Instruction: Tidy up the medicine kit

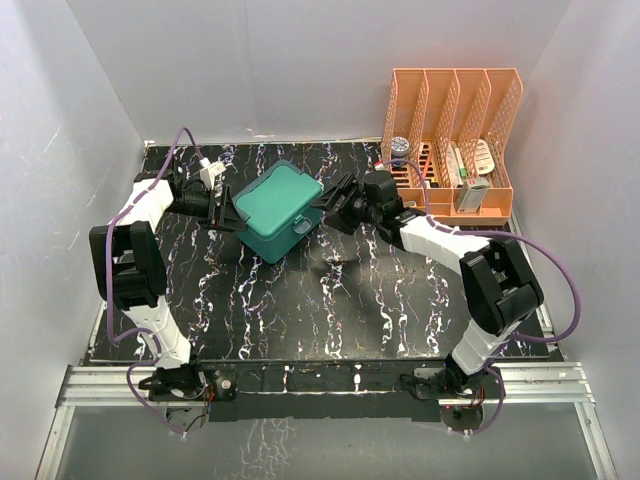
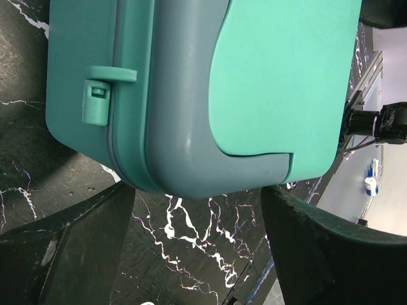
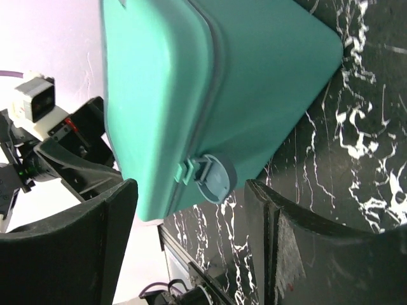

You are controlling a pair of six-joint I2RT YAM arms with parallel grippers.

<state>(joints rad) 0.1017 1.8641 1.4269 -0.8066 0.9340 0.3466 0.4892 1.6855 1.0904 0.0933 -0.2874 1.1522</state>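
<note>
The medicine kit (image 1: 277, 208) is a teal box with its lid down, sitting askew at the back middle of the black marbled table (image 1: 330, 310). My left gripper (image 1: 231, 212) is at its left end and my right gripper (image 1: 337, 204) at its right side. In the left wrist view the kit (image 2: 191, 95) fills the top, and the open left gripper (image 2: 197, 213) has the box's rounded end just ahead of its fingers (image 2: 70, 248). In the right wrist view the open right gripper (image 3: 191, 213) brackets the kit's (image 3: 191, 82) corner, where a round grey latch (image 3: 216, 178) shows.
An orange slotted file rack (image 1: 455, 120) stands at the back right with several small items in it, including a capped bottle (image 1: 399, 150). White walls enclose the table on three sides. A metal rail (image 1: 320, 385) runs along the near edge.
</note>
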